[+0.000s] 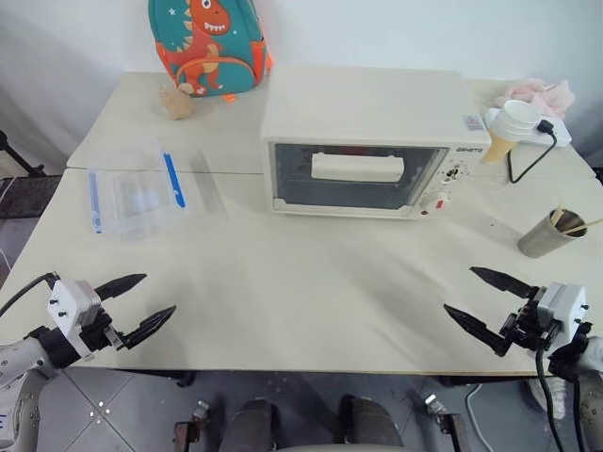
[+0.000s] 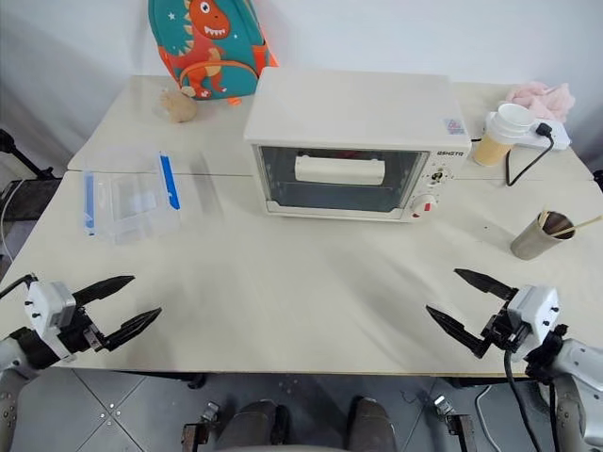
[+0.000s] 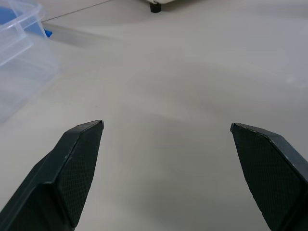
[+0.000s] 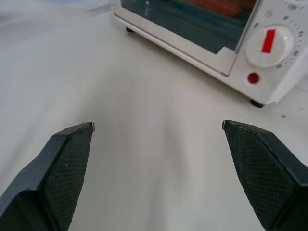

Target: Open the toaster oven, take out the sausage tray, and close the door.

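**Toaster oven shut, both grippers spread wide and empty**

The toaster oven [image 1: 372, 141] stands well ahead of both grippers, nearer the far half of the table [image 1: 311, 282], with its door [image 1: 356, 177] closed and the cream bar handle [image 1: 358, 168] horizontal across the glass.

The left gripper [image 1: 146, 303] hovers over the near left edge of the table, its two black fingers splayed far apart with nothing between them. The right gripper [image 1: 479, 297] hovers over the near right edge in the same way, fingers wide and empty, angled inward toward the middle of the table. Bare tabletop lies between the two.

Beyond the left gripper, and a little to its outer side, sits a clear plastic box [image 1: 139, 196] with blue clips; in the left wrist view one corner of it [image 3: 19, 33] shows past the fingertips. Ahead of the right gripper and toward the centre is the oven's control side: the right wrist view shows a white knob [image 4: 275, 44] with a red mark, a red button [image 4: 253, 78] below it, and something red behind the glass that cannot be made out as a tray.

Just beyond the right gripper on its outer side stands a metal cup [image 1: 551, 233] with sticks in it. Farther off, beside the oven, are a paper cup [image 1: 509, 129], a white power strip [image 1: 556, 132] and a pink cloth [image 1: 539, 94]. Behind the oven's left corner leans a dinosaur backpack [image 1: 207, 42].
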`<state>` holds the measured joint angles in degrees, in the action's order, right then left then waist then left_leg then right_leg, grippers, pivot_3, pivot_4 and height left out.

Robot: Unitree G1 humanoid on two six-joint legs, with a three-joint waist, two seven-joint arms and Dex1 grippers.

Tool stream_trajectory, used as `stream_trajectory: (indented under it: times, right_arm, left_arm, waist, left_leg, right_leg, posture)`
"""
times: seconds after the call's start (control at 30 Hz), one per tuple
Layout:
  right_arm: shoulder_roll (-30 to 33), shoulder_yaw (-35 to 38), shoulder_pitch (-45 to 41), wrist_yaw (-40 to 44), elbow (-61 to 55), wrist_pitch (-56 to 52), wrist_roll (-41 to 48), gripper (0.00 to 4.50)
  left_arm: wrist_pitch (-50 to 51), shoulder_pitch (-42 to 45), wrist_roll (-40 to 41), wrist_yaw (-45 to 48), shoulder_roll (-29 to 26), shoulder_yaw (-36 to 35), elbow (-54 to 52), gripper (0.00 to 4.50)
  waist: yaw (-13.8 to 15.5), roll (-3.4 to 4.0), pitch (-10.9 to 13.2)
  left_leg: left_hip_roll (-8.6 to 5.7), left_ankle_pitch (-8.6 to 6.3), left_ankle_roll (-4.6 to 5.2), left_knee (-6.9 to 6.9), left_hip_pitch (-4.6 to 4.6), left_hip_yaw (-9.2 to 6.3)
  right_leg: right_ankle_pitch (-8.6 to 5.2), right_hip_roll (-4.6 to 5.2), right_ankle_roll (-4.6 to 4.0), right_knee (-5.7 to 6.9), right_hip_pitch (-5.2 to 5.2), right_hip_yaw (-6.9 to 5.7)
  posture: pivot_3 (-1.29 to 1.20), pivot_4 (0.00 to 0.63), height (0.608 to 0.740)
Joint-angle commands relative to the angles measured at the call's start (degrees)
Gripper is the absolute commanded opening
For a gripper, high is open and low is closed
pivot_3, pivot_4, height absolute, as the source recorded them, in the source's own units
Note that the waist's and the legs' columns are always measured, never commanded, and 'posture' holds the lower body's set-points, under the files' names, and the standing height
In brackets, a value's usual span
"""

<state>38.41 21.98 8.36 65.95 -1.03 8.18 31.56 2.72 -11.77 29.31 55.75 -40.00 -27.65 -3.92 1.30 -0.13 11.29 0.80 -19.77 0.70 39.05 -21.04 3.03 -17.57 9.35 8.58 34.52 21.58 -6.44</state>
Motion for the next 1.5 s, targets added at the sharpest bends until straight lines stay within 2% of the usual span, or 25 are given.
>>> stream_trajectory:
  times: [0.03,0.07,0.17,0.3,0.37,0.47,0.67,0.9,1.13,1.37,1.5]
  right_arm:
    - [0.40,0.20,-1.62,-0.15,-2.57,-1.18,1.84,4.46]
    - [0.31,0.08,-2.50,-0.59,-2.93,-2.08,2.30,4.46]
    - [-0.46,-2.19,-8.22,-3.46,-5.82,-7.64,5.53,4.46]
    - [-2.26,-5.70,-18.20,-10.16,-6.94,-17.56,8.59,4.46]
    - [-3.01,-7.14,-23.36,-14.08,-6.42,-23.83,10.31,4.46]
    - [-4.81,-9.56,-29.56,-17.17,-5.79,-27.81,9.74,4.46]
    - [-6.17,-12.43,-37.15,-15.68,-1.48,-27.42,6.61,4.46]
    - [-6.09,-13.72,-37.57,-8.14,-3.22,-26.65,7.17,4.46]
    - [-5.54,-13.05,-35.72,-4.86,-4.47,-25.62,6.15,4.46]
    - [-2.53,-14.01,-29.41,1.91,-7.32,-17.80,1.99,4.46]
    - [-2.37,-13.41,-26.11,1.98,-9.63,-15.95,1.69,4.46]
  left_arm:
    - [1.03,-0.01,0.55,1.11,-2.18,-0.86,-2.15,4.50]
    - [1.93,0.62,0.96,1.28,-2.76,-0.89,-2.10,4.50]
    - [13.35,6.82,11.46,0.28,-4.23,-1.90,-3.57,4.50]
    - [16.53,17.18,16.28,-5.96,-0.31,-1.27,-4.83,4.50]
    - [18.89,19.37,18.19,-7.45,1.50,0.40,-7.10,4.50]
    - [19.57,20.02,17.13,-8.20,3.53,3.76,-9.82,4.50]
    - [18.67,21.78,15.17,-9.81,6.10,7.49,-11.36,4.50]
    - [18.49,21.32,14.65,-9.77,6.54,8.18,-11.47,4.50]
    - [18.32,21.77,14.45,-9.83,6.34,7.96,-10.84,4.50]
    - [18.99,25.52,14.88,-8.65,5.48,8.31,-8.76,4.50]
    - [19.46,27.92,14.95,-7.46,4.58,7.78,-6.58,4.50]
  waist:
    - [-0.02,0.00,0.00]
    - [-0.03,0.00,0.00]
    - [-0.10,0.02,0.01]
    - [-0.07,0.02,0.01]
    - [-0.12,0.02,0.01]
    - [-0.28,0.02,0.01]
    - [-0.48,0.02,0.01]
    - [-0.46,0.02,0.01]
    - [-1.48,0.02,0.01]
    - [-1.29,0.02,0.01]
    - [-1.28,0.02,0.01]
  left_leg:
    - [0.00,0.00,0.00,0.00,0.01,0.00]
    - [0.01,0.00,0.00,0.00,0.01,-0.01]
    - [0.01,0.01,-0.01,0.00,0.01,-0.02]
    - [0.02,0.04,-0.03,0.10,0.01,-0.09]
    - [0.00,0.04,-0.03,0.10,0.03,-0.11]
    - [-0.07,-0.02,-0.09,0.10,-0.02,-0.20]
    - [-0.18,-0.11,-0.18,0.08,-0.21,0.01]
    - [-0.17,-0.11,-0.18,0.08,-0.21,0.06]
    - [-0.10,-0.11,-0.18,0.08,-0.19,0.09]
    - [-0.12,-0.11,-0.18,0.08,-0.20,0.10]
    - [-0.10,-0.11,-0.19,0.08,-0.19,0.08]
  right_leg:
    - [0.00,0.00,0.00,0.00,0.00,0.00]
    - [0.00,-0.01,0.00,0.01,0.00,-0.01]
    - [0.00,-0.02,0.00,0.03,0.00,-0.02]
    - [0.00,0.01,0.00,0.19,0.00,0.01]
    - [0.01,0.03,0.01,0.26,0.01,0.00]
    - [0.03,0.02,0.04,0.34,0.07,-0.12]
    - [0.02,-0.12,0.03,0.36,0.16,-0.47]
    - [0.02,-0.13,0.03,0.30,0.12,-0.49]
    - [0.02,-0.19,0.03,0.29,0.12,-0.46]
    - [0.02,-0.19,0.03,0.25,0.11,-0.44]
    - [0.02,-0.20,0.03,0.26,0.11,-0.47]
  posture:
    - [0.00,0.150,0.740]
    - [0.00,0.150,0.740]
    - [0.00,0.150,0.740]
    - [0.00,0.150,0.740]
    - [0.00,0.150,0.740]
    - [0.00,0.150,0.740]
    - [0.00,0.150,0.740]
    - [0.00,0.150,0.740]
    - [0.00,0.150,0.740]
    - [0.00,0.150,0.740]
    - [0.00,0.150,0.740]
